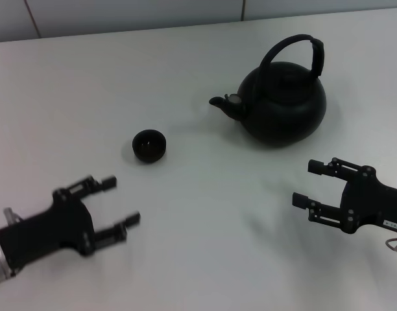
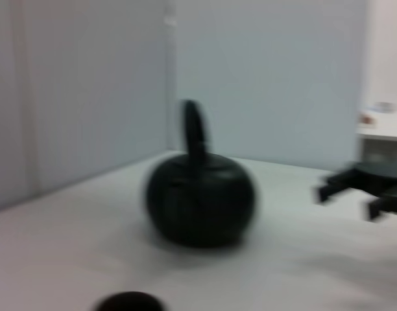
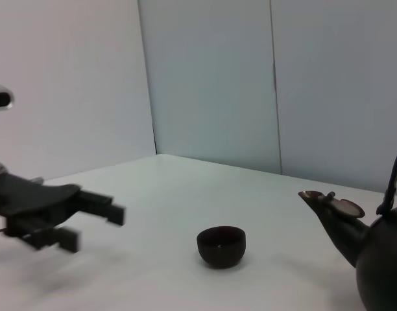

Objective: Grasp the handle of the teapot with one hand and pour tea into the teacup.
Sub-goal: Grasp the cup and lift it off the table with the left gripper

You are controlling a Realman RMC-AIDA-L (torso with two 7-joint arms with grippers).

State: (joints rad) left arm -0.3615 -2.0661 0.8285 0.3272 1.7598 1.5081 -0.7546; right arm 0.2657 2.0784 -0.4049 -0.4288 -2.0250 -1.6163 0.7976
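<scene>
- My left gripper sits low at the near left of the table, fingers spread wide, holding nothing.
- teacup stands upright just past it, near centre-left, apart from everything. Can't see any tea in it.
- teapot sits right of centre, spout aimed at the cup, handle standing upright and untouched.
- My right gripper hovers near the pot's front side, wide open, empty, not touching.
- Progress: I judge nothing done yet. Grasp, lift and pour all remain.
- Surface: plain white tabletop; pale panelled walls behind.
</scene>
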